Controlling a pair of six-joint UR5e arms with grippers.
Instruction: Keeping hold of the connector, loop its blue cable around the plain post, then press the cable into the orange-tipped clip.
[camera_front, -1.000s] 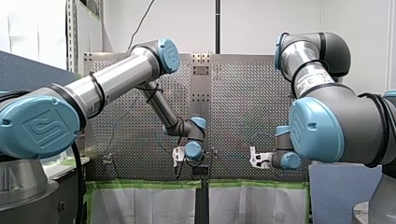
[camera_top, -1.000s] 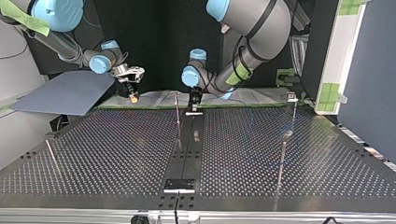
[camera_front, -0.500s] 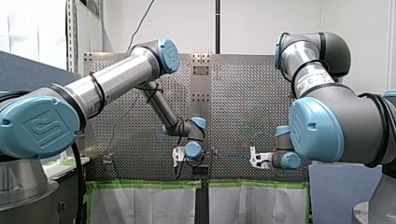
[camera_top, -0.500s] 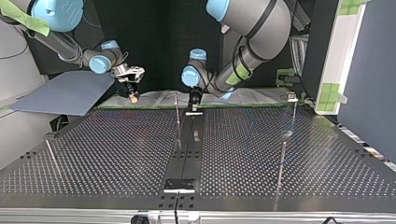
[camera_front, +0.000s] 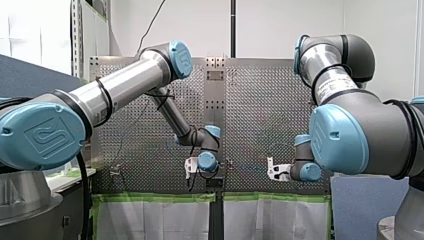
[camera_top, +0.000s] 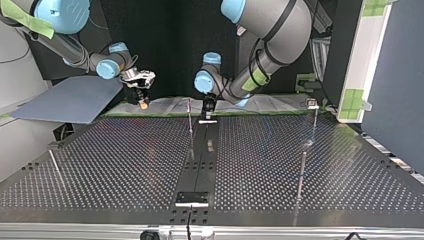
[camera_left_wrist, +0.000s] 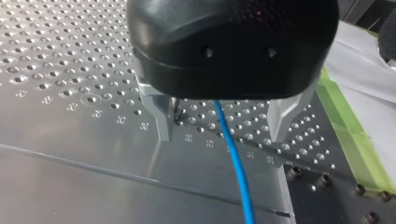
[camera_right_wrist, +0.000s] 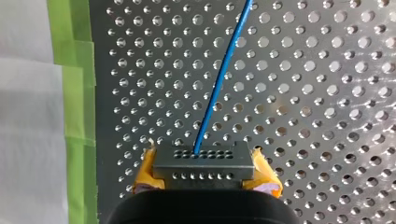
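Connector (camera_right_wrist: 203, 164) clamped in right gripper (camera_right_wrist: 205, 173); left fingers (camera_left_wrist: 161, 116) spread astride blue cable (camera_left_wrist: 236, 158).

In the top view, the perforated table (camera_top: 115, 165) lay open across its left half, with only a thin rod (camera_top: 55, 167) near the left edge. A slim post (camera_top: 190, 122) stood just beside my left gripper (camera_top: 207, 111) at far centre. A near post (camera_top: 302, 167) and a far post (camera_top: 315, 120) stood on the right. The blue cable (camera_left_wrist: 236, 158) ran through the gap between that gripper's spread fingers (camera_left_wrist: 161, 119).
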